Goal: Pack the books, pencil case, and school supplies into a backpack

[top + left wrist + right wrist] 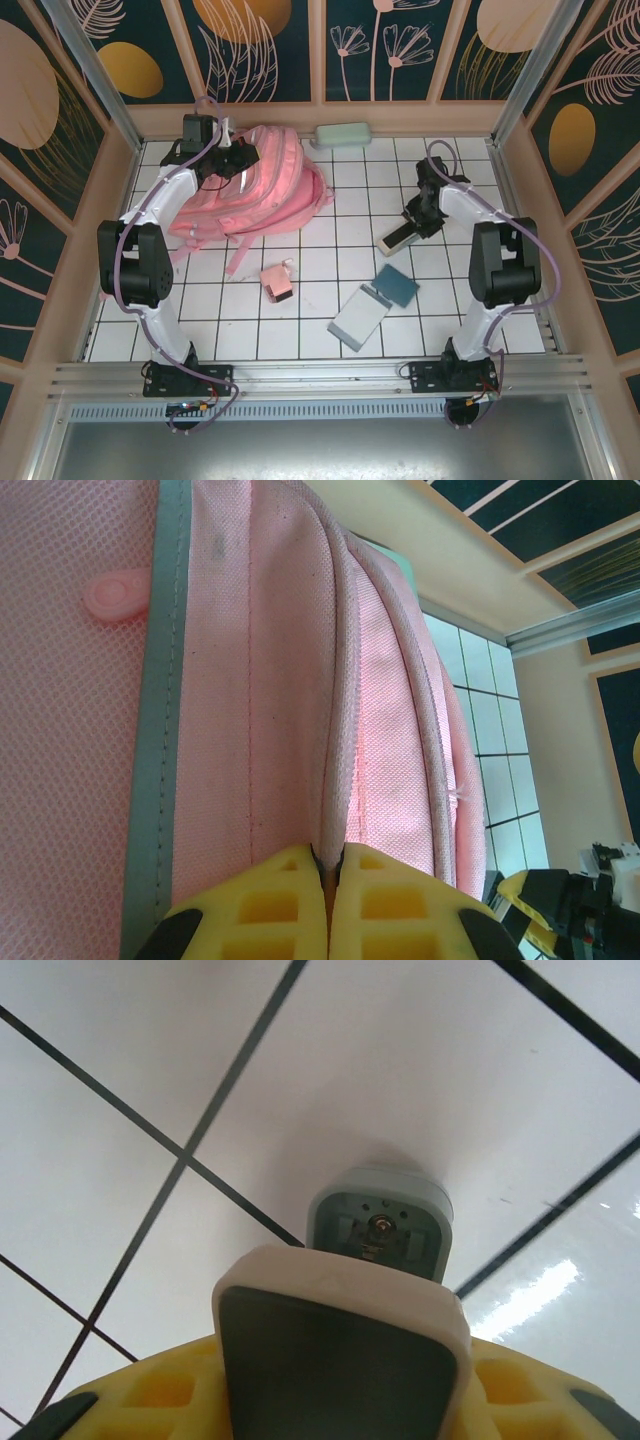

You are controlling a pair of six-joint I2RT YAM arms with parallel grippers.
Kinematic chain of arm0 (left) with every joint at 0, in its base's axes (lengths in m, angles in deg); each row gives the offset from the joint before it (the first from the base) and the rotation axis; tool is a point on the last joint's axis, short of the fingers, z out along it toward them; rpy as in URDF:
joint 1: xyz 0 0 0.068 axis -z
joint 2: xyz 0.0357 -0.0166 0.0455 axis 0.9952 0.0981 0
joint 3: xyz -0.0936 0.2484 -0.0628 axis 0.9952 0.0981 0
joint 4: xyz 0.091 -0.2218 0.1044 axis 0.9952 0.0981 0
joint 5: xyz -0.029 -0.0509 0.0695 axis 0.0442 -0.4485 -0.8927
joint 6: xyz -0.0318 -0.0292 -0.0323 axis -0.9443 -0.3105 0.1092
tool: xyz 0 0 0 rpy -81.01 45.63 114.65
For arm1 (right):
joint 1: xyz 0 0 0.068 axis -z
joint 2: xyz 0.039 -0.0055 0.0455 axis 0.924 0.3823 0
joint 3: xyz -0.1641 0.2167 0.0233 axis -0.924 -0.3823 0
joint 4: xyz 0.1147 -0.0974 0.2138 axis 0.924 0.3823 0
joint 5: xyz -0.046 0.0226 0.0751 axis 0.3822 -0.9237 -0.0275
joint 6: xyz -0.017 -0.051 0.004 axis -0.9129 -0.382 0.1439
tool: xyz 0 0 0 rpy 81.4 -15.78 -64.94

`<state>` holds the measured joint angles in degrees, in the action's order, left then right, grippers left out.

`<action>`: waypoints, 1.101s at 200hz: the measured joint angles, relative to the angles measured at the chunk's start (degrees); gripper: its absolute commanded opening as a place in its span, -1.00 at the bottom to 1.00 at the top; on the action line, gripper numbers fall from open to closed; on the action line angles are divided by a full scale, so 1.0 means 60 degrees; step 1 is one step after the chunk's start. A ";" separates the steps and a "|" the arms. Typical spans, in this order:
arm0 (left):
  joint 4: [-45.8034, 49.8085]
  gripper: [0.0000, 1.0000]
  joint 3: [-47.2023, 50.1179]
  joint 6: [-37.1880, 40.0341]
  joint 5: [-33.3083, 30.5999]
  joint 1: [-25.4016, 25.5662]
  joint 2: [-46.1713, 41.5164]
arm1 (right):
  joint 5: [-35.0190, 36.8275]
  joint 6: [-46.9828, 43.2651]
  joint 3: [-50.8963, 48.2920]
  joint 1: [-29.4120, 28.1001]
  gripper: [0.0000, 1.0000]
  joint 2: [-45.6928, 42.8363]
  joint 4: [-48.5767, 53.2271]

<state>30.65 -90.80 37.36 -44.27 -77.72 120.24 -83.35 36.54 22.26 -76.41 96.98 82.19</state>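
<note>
The pink backpack (268, 185) lies at the back left with its straps trailing forward. My left gripper (233, 160) is shut on a piped seam of the backpack (270, 680); in the left wrist view the yellow fingers (375, 900) pinch that edge. My right gripper (414, 226) is shut on the narrow black-and-cream box (398, 239), and in the right wrist view the box (320, 1280) sits between the gripper's (340, 1370) yellow fingers above the tiles. The books lie near the front of the table.
Loose supplies lie on the white tiled table (330, 230): a mint-green oblong case (342, 135) at the back wall, a little pink box (277, 281), a teal square book (397, 285) and a flat grey-blue book (360, 317) near the front. Wooden walls enclose the table.
</note>
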 measured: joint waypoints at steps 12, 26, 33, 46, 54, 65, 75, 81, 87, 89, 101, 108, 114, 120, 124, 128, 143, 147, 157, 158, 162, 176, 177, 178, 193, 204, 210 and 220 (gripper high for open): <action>-0.0004 -1.00 0.0000 -0.0033 0.0011 0.0000 0.0000 | -0.0076 -0.0004 -0.0080 0.0000 -0.33 -0.0175 -0.0040; -0.0025 -1.00 0.0000 -0.0095 0.0051 0.0000 0.0000 | -0.0259 -0.0025 -0.0153 0.0000 -0.35 -0.0357 -0.0259; -0.0044 -1.00 0.0000 -0.0135 0.0073 0.0000 0.0000 | -0.0350 -0.0033 -0.0182 -0.0015 -0.35 -0.0444 -0.0415; -0.0076 -1.00 0.0000 -0.0222 0.0102 -0.0004 0.0000 | -0.0597 -0.0051 -0.0244 -0.0040 -0.36 -0.0616 -0.0812; -0.0106 -1.00 0.0000 -0.0280 0.0120 -0.0004 0.0000 | -0.0761 -0.0080 -0.0259 -0.0066 -0.36 -0.0696 -0.1071; -0.0113 -1.00 0.0000 -0.0361 0.0142 -0.0011 0.0000 | -0.1064 -0.0193 -0.0259 -0.0135 -0.37 -0.0754 -0.1559; -0.0124 -1.00 0.0000 -0.0441 0.0160 -0.0029 0.0000 | -0.1351 -0.0255 -0.0259 -0.0222 -0.38 -0.0758 -0.2051; -0.0138 -1.00 0.0000 -0.0495 0.0186 -0.0033 0.0000 | -0.1519 -0.0302 -0.0259 -0.0284 -0.38 -0.0758 -0.2313; -0.0149 -1.00 -0.0004 -0.0565 0.0211 -0.0036 0.0000 | -0.1690 -0.0372 -0.0255 -0.0364 -0.37 -0.0758 -0.2579; -0.0149 -1.00 -0.0004 -0.0572 0.0215 -0.0040 0.0000 | -0.1756 -0.0393 -0.0248 -0.0397 -0.38 -0.0758 -0.2681; -0.0153 -1.00 -0.0018 -0.0678 0.0248 -0.0051 0.0000 | -0.2095 -0.0503 -0.0189 -0.0616 -0.37 -0.0747 -0.3238; -0.0149 -1.00 -0.0040 -0.0743 0.0270 -0.0058 0.0000 | -0.2324 -0.0546 -0.0106 -0.0765 -0.38 -0.0718 -0.3577; -0.0146 -1.00 -0.0062 -0.0816 0.0291 -0.0066 0.0000 | -0.2510 -0.0579 -0.0018 -0.0885 -0.38 -0.0667 -0.3858; -0.0146 -1.00 -0.0098 -0.0874 0.0324 -0.0076 0.0000 | -0.2714 -0.0645 0.0106 -0.1024 -0.39 -0.0583 -0.4197; -0.0142 -1.00 -0.0131 -0.0911 0.0350 -0.0084 0.0000 | -0.2838 -0.0656 0.0186 -0.1107 -0.39 -0.0510 -0.4397; -0.0142 -1.00 -0.0160 -0.0947 0.0361 -0.0095 0.0000 | -0.2973 -0.0692 0.0291 -0.1198 -0.39 -0.0426 -0.4656; -0.0146 -1.00 -0.0284 -0.1133 0.0437 -0.0131 0.0000 | -0.3457 -0.0714 0.0736 -0.1541 -0.40 0.0040 -0.5508; -0.0149 -1.00 -0.0328 -0.1177 0.0452 -0.0146 0.0000 | -0.3570 -0.0714 0.0871 -0.1625 -0.39 0.0178 -0.5723; -0.0175 -1.00 -0.0386 -0.1322 0.0506 -0.0178 0.0000 | -0.3836 -0.0707 0.1188 -0.1836 -0.39 0.0576 -0.6233; -0.0175 -1.00 -0.0393 -0.1348 0.0514 -0.0182 0.0000 | -0.3876 -0.0707 0.1231 -0.1869 -0.40 0.0641 -0.6295; -0.0178 -1.00 -0.0419 -0.1373 0.0543 -0.0189 0.0000 | -0.3949 -0.0707 0.1351 -0.1938 -0.39 0.0783 -0.6455; -0.0175 -1.00 -0.0488 -0.1545 0.0627 -0.0204 0.0000 | -0.4244 -0.0674 0.1818 -0.2215 -0.39 0.1432 -0.7056; -0.0178 -1.00 -0.0492 -0.1570 0.0641 -0.0208 0.0000 | -0.4273 -0.0670 0.1865 -0.2248 -0.39 0.1508 -0.7114; -0.0178 -1.00 -0.0495 -0.1577 0.0648 -0.0208 0.0000 | -0.4288 -0.0670 0.1891 -0.2262 -0.39 0.1545 -0.7136; -0.0178 -1.00 -0.0535 -0.1723 0.0707 -0.0215 0.0000 | -0.4495 -0.0601 0.2437 -0.2543 -0.38 0.2302 -0.7610; -0.0182 -1.00 -0.0546 -0.1832 0.0743 -0.0219 0.0000 | -0.4568 -0.0510 0.2805 -0.2732 -0.38 0.2834 -0.7887; -0.0186 -1.00 -0.0561 -0.1894 0.0765 -0.0226 0.0000 | -0.4586 -0.0452 0.3009 -0.2827 -0.38 0.3126 -0.8043; -0.0222 -1.00 -0.0568 -0.1996 0.0820 -0.0237 0.0000 | -0.4619 -0.0408 0.3351 -0.2980 -0.37 0.3581 -0.8204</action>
<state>29.32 -94.21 25.38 -39.35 -79.14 120.24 -111.07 34.09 42.37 -94.29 118.47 32.96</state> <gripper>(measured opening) 0.063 0.390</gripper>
